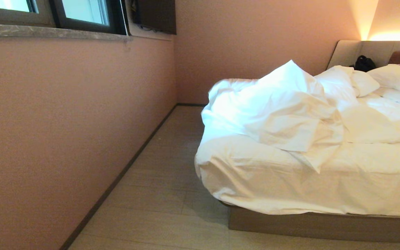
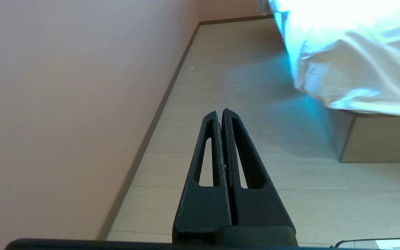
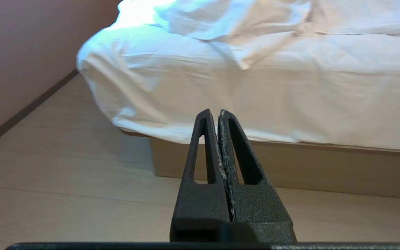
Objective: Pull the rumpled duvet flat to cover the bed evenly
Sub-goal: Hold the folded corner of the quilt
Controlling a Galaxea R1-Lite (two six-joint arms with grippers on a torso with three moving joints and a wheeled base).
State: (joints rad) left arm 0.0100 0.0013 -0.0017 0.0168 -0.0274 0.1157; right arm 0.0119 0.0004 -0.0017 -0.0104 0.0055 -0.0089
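one bed [image 1: 325, 225] fills the right half of the head view, a low tan wooden base under a white-covered mattress, its corner nearest the pink wall [image 1: 64, 121] on the left. one duvet [image 1: 283, 114] lies on top of it, bunched into a tall crumpled heap toward that near corner, with a folded flap hanging over the front edge and more of it trailing back toward the headboard [image 1: 370, 52]. the lower white cover drapes down the bed's side almost to the base. at the head end i count at least two white pillows [image 1: 394, 78], pushed together; whether more lie behind the heap cannot be told. one small dark object [image 1: 365, 63] sits on the beige ledge beside the headboard, too small to identify. pale plank floor [image 1: 158, 194] runs between wall and bed, and one dark-framed window [image 1: 78, 15] sits high in the wall.

neither arm shows in the head view. the left gripper [image 2: 219, 111] has its two fingers pressed together, holding nothing, pointing over the floor along the wall with the bed corner off to one side. the right gripper [image 3: 213, 111] is likewise closed and empty, aimed at the bed's draped side, clear of the fabric.
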